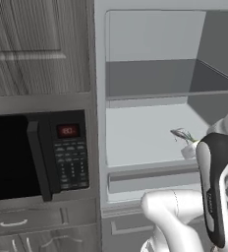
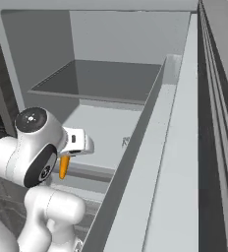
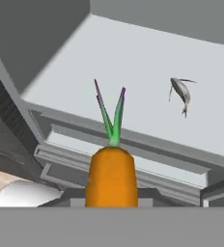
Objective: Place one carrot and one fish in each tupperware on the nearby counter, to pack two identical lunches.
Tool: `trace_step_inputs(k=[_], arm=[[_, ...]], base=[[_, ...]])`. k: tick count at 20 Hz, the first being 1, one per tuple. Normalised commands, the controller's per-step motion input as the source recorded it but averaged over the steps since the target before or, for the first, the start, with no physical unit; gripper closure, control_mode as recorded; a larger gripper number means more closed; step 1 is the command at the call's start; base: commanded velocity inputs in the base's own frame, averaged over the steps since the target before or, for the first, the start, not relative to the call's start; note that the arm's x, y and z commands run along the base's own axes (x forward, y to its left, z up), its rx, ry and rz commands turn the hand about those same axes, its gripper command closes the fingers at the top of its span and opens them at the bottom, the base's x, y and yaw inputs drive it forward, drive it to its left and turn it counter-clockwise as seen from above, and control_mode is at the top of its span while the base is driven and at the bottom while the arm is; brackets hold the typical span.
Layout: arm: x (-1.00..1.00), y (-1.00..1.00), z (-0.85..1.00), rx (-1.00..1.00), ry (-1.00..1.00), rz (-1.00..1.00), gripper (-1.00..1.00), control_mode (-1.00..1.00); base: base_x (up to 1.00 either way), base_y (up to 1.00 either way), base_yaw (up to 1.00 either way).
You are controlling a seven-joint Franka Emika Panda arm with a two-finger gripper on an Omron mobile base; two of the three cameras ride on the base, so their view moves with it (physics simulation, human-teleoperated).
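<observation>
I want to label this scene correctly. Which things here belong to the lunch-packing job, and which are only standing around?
Belong to the job:
- carrot, held in the shut pincer
- fish, lying on the pale shelf

Just standing around:
- microwave
- dark cabinet door above it
- drawer under the microwave

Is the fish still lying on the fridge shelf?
Yes, the fish lies on the pale shelf, beyond the carrot in the tool.

carrot [image 3: 111, 176] base cut off, jaws hidden
</observation>
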Motion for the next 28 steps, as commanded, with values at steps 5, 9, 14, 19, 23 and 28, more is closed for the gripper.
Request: trace_step_inputs(k=[5, 9, 14, 19, 23, 28], arm=[[0.0, 0.0, 0.0, 0.0, 0.0, 0.0, 1.0, 1.0], [0.0, 0.0, 0.0, 0.0, 0.0, 0.0, 1.0, 1.0], [0.0, 0.0, 0.0, 0.0, 0.0, 0.0, 1.0, 1.0], [0.0, 0.0, 0.0, 0.0, 0.0, 0.0, 1.0, 1.0], [0.0, 0.0, 0.0, 0.0, 0.0, 0.0, 1.0, 1.0], [0.0, 0.0, 0.0, 0.0, 0.0, 0.0, 1.0, 1.0]], base=[[-0.89, 0.42, 0.0], [-0.38, 0.83, 0.0], [-0.02, 1.0, 0.0], [0.0, 1.0, 0.0], [0.0, 1.0, 0.0], [0.0, 1.0, 0.0]])
